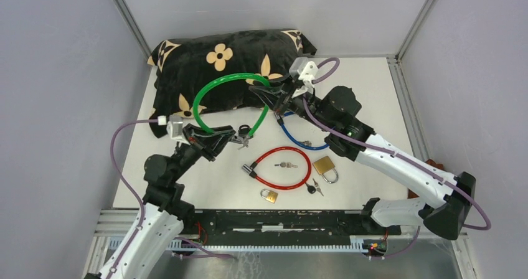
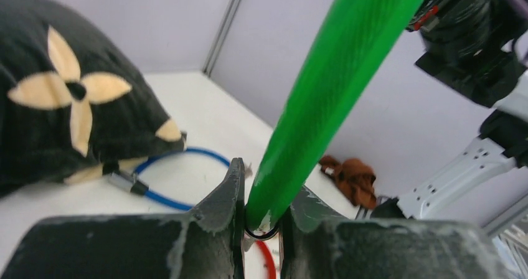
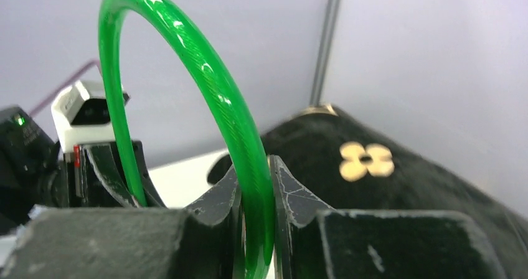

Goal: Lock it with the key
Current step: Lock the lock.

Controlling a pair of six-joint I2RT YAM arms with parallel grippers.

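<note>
Presently we hold the green cable lock [image 1: 233, 75] raised over the bench [image 1: 373, 92], left gripper [image 1: 219, 136] closed on its end beside the keys [image 1: 243, 131], right gripper [image 1: 269, 96] closed partway along it, cable arching between.

Pillow [image 1: 187, 61] crowding far side of green cable [image 1: 227, 76]

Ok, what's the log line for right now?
left gripper: shut on green cable lock | right gripper: shut on green cable lock | cable arched between both
</note>
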